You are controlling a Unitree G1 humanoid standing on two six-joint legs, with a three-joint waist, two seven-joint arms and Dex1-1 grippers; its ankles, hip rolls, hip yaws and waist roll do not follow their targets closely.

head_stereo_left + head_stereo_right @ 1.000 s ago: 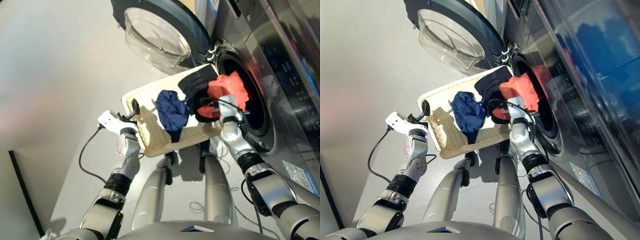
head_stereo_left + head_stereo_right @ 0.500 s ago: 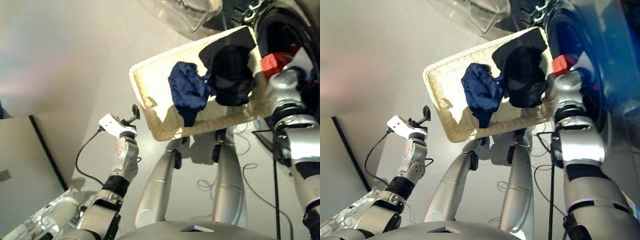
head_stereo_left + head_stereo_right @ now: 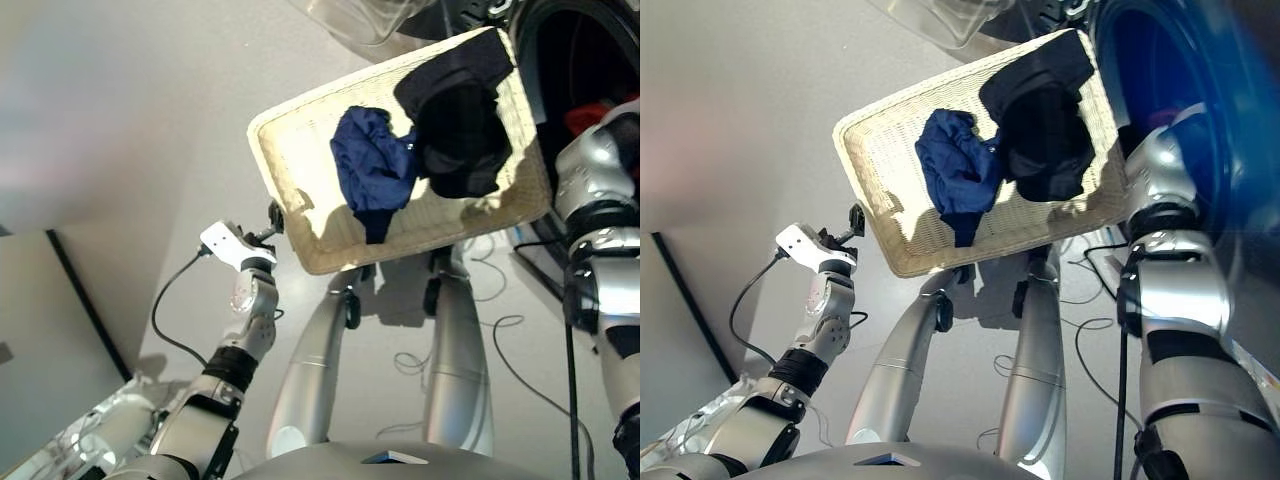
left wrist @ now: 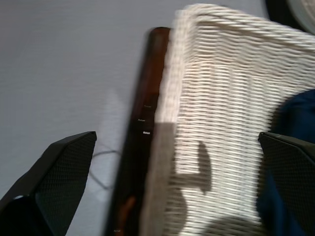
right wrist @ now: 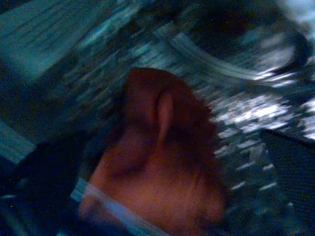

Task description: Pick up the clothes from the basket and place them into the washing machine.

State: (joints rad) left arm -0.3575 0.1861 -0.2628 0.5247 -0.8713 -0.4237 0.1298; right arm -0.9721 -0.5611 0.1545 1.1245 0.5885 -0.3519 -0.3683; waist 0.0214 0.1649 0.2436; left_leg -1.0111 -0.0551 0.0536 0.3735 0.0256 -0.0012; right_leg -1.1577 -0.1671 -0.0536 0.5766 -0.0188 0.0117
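Note:
The cream wicker basket (image 3: 290, 190) holds a navy blue garment (image 3: 372, 170) and a black garment (image 3: 455, 120) side by side. My left gripper (image 3: 272, 222) hovers open at the basket's near-left corner, its fingers (image 4: 64, 167) set wide on either side of the rim (image 4: 167, 113), holding nothing. My right arm (image 3: 590, 180) reaches into the washing machine's drum (image 3: 585, 50), which hides the gripper from the head views. In the right wrist view the coral-red garment (image 5: 162, 162) lies against the drum's metal wall, with one finger (image 5: 290, 162) standing off to its side. The right gripper (image 5: 152, 152) is open.
The machine's glass door (image 3: 360, 15) hangs open beyond the basket's far edge. A dark brown bar (image 4: 142, 128) runs under the basket's rim. Cables (image 3: 500, 340) trail over the grey floor below the basket. A dark panel edge (image 3: 75, 300) crosses the floor at the left.
The camera has shifted. My right arm has gone deeper into the drum with the coral-red garment. My left gripper has come closer to the basket's corner.

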